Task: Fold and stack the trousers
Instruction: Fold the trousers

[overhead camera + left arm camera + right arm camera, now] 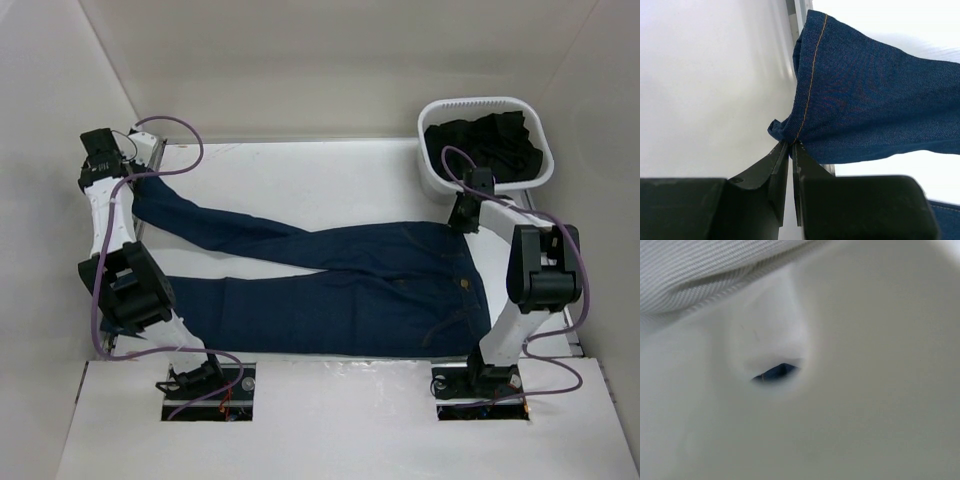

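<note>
The dark navy trousers (pixel 350 280) lie across the table, except for the raised end of the upper leg, waist to the right, legs spread to the left. My left gripper (pixel 135 178) is at the far left, at the end of the upper leg. In the left wrist view it (pixel 791 144) is shut on the bunched hem (pixel 807 100), which has tan stitching. My right gripper (pixel 462 218) is at the waist's far corner, next to the basket. The right wrist view is blocked by a blurred white surface; only a sliver of denim (pixel 776 372) shows, and no fingers.
A white ribbed basket (pixel 430 170) with dark clothes (pixel 490 145) in it stands at the back right, close to my right wrist; something whitish and ribbed, like folded cloth, shows at the top left of the right wrist view. White walls enclose the table on the left, back and right.
</note>
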{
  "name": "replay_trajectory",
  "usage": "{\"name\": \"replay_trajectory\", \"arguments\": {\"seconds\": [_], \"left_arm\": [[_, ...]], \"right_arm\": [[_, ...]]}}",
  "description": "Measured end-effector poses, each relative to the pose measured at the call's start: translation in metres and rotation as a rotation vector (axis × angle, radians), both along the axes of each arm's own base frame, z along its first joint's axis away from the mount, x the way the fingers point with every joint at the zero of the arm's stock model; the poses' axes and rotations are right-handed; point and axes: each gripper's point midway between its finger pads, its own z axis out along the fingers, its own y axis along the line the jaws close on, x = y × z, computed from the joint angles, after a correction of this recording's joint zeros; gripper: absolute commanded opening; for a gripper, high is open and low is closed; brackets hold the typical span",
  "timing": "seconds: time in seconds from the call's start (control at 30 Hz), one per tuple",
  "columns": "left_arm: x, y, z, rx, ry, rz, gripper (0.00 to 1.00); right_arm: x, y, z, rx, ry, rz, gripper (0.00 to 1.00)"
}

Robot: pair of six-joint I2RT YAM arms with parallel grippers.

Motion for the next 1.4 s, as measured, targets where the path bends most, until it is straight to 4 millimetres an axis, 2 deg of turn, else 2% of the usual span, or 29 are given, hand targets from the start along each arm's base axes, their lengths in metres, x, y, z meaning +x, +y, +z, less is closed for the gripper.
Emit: {"name": "replay_trajectory", "arguments": {"seconds": [0.13,0.3,0.43,0.57,0.83,0.93,1.0,1.1,1.2,1.27,1.33,1.4], "left_arm": [[-0.001,0.002,0.005,0.005,-0.014,0.001,0.07],[-0.001,0.0,0.017,0.014,-0.043,-0.004,0.07],[0.001,-0.003,0.019,0.017,-0.051,-0.012,0.07],[0.003,-0.007,0.02,0.017,-0.053,-0.022,0.07],[0.003,-0.009,0.024,0.02,-0.062,-0.027,0.07],[0.002,-0.007,0.024,0.022,-0.061,-0.025,0.07],[0.001,-0.004,0.024,0.021,-0.061,-0.019,0.07],[-0.005,0.005,0.023,0.026,-0.054,-0.005,0.06],[-0.012,0.01,0.02,0.034,-0.025,-0.004,0.06],[-0.017,0.012,0.017,0.044,0.008,-0.012,0.06],[-0.019,0.011,0.018,0.062,0.049,-0.032,0.07],[-0.019,0.008,0.021,0.094,0.107,-0.073,0.07]], "right_arm": [[-0.02,-0.002,0.006,0.01,0.003,-0.022,0.0],[-0.041,-0.003,0.03,0.024,-0.012,-0.05,0.0],[-0.038,0.004,0.05,0.029,-0.051,-0.035,0.0],[-0.025,0.008,0.068,0.039,-0.113,-0.021,0.0],[-0.03,0.011,0.06,0.05,-0.108,-0.016,0.0],[-0.046,0.013,0.06,0.064,-0.112,-0.037,0.0],[-0.063,0.012,0.069,0.082,-0.148,-0.076,0.0],[-0.087,-0.009,0.095,0.105,-0.261,-0.196,0.0],[-0.115,-0.053,0.126,0.105,-0.416,-0.384,0.0],[-0.127,-0.072,0.143,0.101,-0.497,-0.463,0.0],[-0.126,-0.077,0.155,0.108,-0.545,-0.476,0.0],[-0.12,-0.075,0.157,0.121,-0.552,-0.461,0.0]]}}
